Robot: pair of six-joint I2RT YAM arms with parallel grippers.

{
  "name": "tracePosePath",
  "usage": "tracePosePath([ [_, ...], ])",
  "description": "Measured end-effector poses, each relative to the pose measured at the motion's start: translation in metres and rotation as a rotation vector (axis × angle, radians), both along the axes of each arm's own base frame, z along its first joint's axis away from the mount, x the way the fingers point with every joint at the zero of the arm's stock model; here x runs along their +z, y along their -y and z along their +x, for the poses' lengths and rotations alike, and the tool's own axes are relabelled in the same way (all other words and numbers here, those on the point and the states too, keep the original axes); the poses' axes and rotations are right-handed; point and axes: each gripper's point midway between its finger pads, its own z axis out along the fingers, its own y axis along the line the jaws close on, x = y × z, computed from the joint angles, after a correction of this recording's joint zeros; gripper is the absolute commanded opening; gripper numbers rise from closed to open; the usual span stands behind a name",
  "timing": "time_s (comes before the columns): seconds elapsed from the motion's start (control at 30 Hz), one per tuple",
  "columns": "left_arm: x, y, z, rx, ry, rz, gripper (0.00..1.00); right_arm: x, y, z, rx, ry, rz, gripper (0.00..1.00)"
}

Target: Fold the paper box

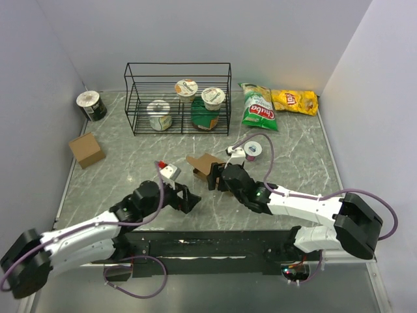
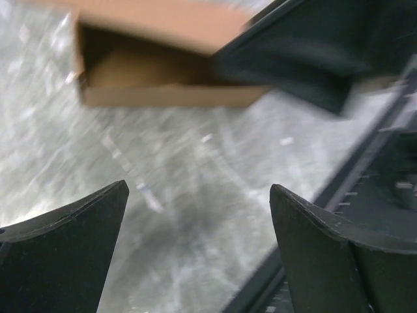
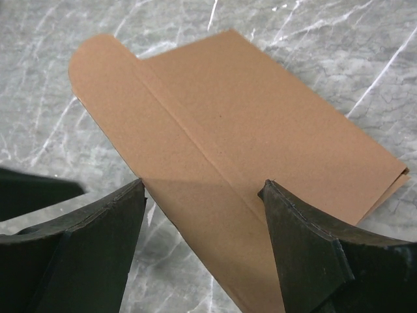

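Bottom of the top view: both arms reach in from the near edge. Left end effector (image 2: 199, 189) is spread wide with nothing between the fingers, just bare desk (image 1: 130, 173). It hangs just short of the paper box (image 1: 204, 163).

Right end effector (image 3: 203, 188) is also spread, astride the paper box's rounded tab flap, and the crease runs up between the fingers. Can't tell if the pads touch the cardboard. It doesn't look pinched.

The paper box sits mid-frame, on the desk just beyond the right end effector. The left wrist view shows it as an oblong sleeve with its near end open. It looks hollow, nothing seen inside.

Step, my read: part-formed carton, and the end flap is being worked. The tab isn't tucked.

Next move likely needs:
- left to press the flap over along the crease
- right to stay and steady the body so it doesn't slide or collapse

Further back, left of centre: cube box (image 1: 86, 149), shut, contents hidden.

Far centre: wire rack (image 1: 177, 64) holds three lidded cups (image 1: 186, 88) and a green jar (image 1: 205, 119). Tiers are hard to tell.

Upper right: two snack bags (image 1: 258, 107) flat on the desk. Upper left: a can (image 1: 91, 105).
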Motion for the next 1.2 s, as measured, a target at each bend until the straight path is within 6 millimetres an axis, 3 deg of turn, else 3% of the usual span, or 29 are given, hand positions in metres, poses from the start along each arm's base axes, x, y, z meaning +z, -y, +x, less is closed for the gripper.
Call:
tracePosePath([
  [0.13, 0.047, 0.001, -0.01, -0.048, 0.086, -0.121, 0.96, -0.004, -0.001, 0.001, 0.0, -0.006, -0.002, 0.79],
  [0.23, 0.08, 0.0, -0.005, -0.035, 0.14, -0.181, 0.96, -0.007, -0.002, 0.002, 0.001, -0.008, -0.006, 0.79],
  [0.33, 0.116, -0.003, 0.023, 0.025, 0.179, -0.216, 0.96, -0.01, -0.003, 0.002, 0.01, -0.01, -0.015, 0.8],
  [0.43, 0.128, -0.003, 0.06, 0.076, 0.172, -0.218, 0.96, -0.01, -0.003, 0.002, 0.013, -0.005, -0.018, 0.8],
  [0.53, 0.117, 0.004, 0.101, 0.094, 0.113, -0.179, 0.96, -0.01, -0.002, 0.002, 0.015, -0.001, -0.02, 0.8],
  [0.63, 0.087, 0.019, 0.132, 0.066, 0.02, -0.108, 0.96, -0.009, -0.001, 0.001, 0.017, 0.003, -0.017, 0.81],
  [0.77, 0.054, 0.03, 0.139, 0.013, -0.082, -0.028, 0.97, -0.009, -0.001, 0.002, 0.019, 0.007, -0.021, 0.81],
  [0.9, 0.04, 0.032, 0.137, -0.012, -0.137, 0.01, 0.99, -0.009, -0.001, 0.002, 0.021, 0.008, -0.025, 0.81],
  [1.03, 0.032, 0.035, 0.14, -0.026, -0.184, 0.033, 0.94, -0.009, -0.001, 0.002, 0.023, 0.01, -0.027, 0.81],
  [1.2, 0.017, 0.037, 0.141, -0.036, -0.236, 0.053, 0.81, -0.009, -0.001, 0.002, 0.024, 0.009, -0.029, 0.81],
])
